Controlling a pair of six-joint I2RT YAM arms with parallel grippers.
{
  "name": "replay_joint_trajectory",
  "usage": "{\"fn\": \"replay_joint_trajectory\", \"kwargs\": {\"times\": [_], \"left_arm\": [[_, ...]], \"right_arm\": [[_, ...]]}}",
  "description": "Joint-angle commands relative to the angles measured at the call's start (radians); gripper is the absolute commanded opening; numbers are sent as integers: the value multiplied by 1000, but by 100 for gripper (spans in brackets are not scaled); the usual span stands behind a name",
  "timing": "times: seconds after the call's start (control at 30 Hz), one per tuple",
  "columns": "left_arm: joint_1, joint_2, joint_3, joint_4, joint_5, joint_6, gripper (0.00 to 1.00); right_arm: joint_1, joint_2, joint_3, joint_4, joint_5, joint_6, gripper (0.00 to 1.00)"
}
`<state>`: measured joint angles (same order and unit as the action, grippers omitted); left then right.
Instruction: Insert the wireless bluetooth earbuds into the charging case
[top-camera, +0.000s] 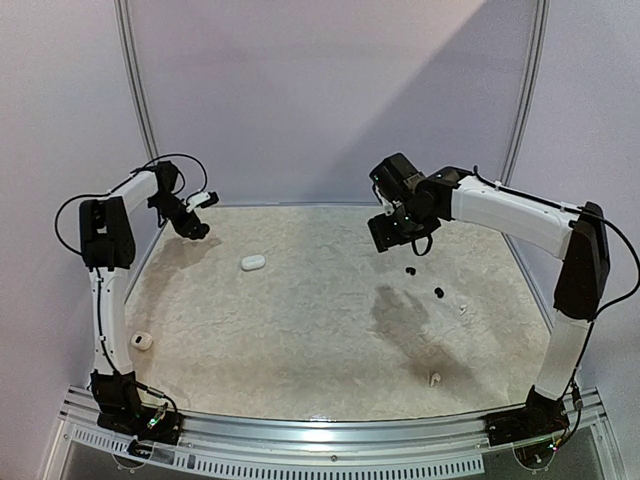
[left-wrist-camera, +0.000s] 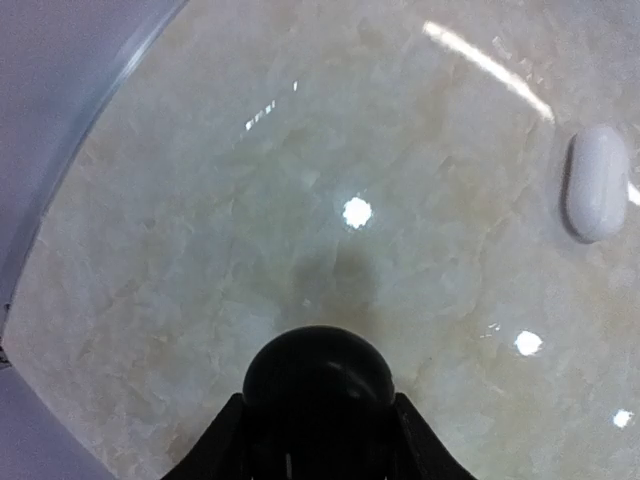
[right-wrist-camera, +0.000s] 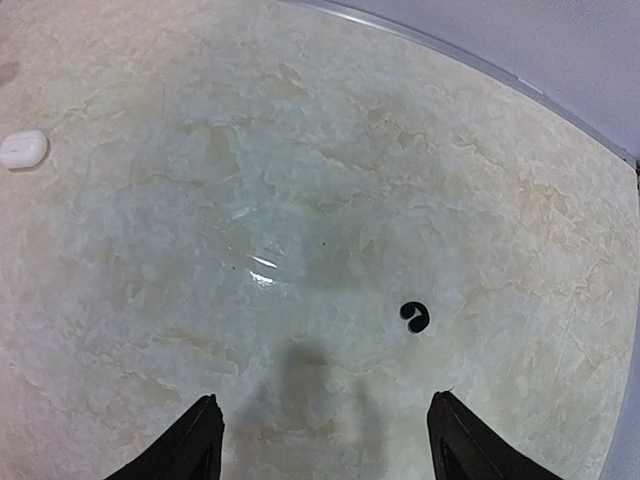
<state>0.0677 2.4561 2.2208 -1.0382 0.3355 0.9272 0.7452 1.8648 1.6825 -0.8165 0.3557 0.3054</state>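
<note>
- Table (top-camera: 300, 350): pale marbled top, with cases and loose buds scattered on it.
- left gripper (top-camera: 192, 228): raised over the far left corner, fingers closed in on a rounded black case (left-wrist-camera: 318, 378). The case's domed side faces out and looks shut; contents can't be seen.
- white case (top-camera: 252, 262): pebble-shaped, lying flat on the table with its lid down, right of the left gripper and well apart from it. Nothing shows inside.
- second white case (top-camera: 142, 341): at the left edge beside the left arm; too small to tell whether it is open or what it holds.
- right gripper (right-wrist-camera: 325, 450): hangs above the right half, fingers spread wide with nothing between them.
- black earbud (top-camera: 409, 270): loose on the table, near the right gripper.
- second black earbud (top-camera: 438, 292): near the first, closer to the arm bases.
- white earbud (top-camera: 463, 307): just beside the second black one.
- another white earbud (top-camera: 434, 379): alone, nearer the front edge.
</note>
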Motion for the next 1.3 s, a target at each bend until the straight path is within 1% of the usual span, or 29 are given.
{"fn": "replay_joint_trajectory", "kwargs": {"times": [0.0,0.13,0.23,0.33,0.4,0.47,0.53,0.6,0.67,0.73,0.83,0.93,1.0,1.07,1.13,1.2,1.27], "left_arm": [[-54,-194,-24,17,105,45,0],[-121,-362,-84,-9,113,154,0],[-192,-498,-162,-42,109,257,0],[-283,-641,-274,-39,83,334,0],[-348,-737,-383,-8,67,346,0],[-418,-837,-500,63,44,317,0],[-516,-939,-642,183,-15,274,0],[-607,-1036,-799,345,-81,227,0],[-673,-1128,-936,529,-106,152,0],[-732,-1199,-1035,639,-133,114,0],[-810,-1273,-1149,779,-210,69,0],[-840,-1329,-1224,838,-217,-8,0],[-842,-1352,-1245,820,-215,-58,0],[-843,-1343,-1250,787,-226,-64,0],[-852,-1317,-1258,798,-259,-49,0],[-870,-1284,-1263,837,-304,-30,0],[-877,-1262,-1264,881,-316,-30,0]], "right_arm": [[1,-83,45,111,-23,0,71],[-21,-117,55,147,-96,39,71],[-30,-156,18,206,-161,70,71],[-30,-207,-24,267,-218,85,70],[-31,-230,-52,296,-254,95,69],[-30,-252,-78,311,-297,109,67],[-28,-272,-111,328,-341,138,64],[-15,-289,-142,336,-392,159,62],[6,-309,-171,350,-411,167,61],[31,-327,-209,399,-453,176,60],[80,-335,-255,509,-522,202,58],[137,-301,-231,518,-531,208,58],[162,-285,-224,511,-521,205,58],[172,-283,-240,530,-529,214,58],[175,-280,-246,555,-547,228,57],[175,-271,-235,574,-565,235,57],[174,-246,-207,581,-587,231,56]]}}
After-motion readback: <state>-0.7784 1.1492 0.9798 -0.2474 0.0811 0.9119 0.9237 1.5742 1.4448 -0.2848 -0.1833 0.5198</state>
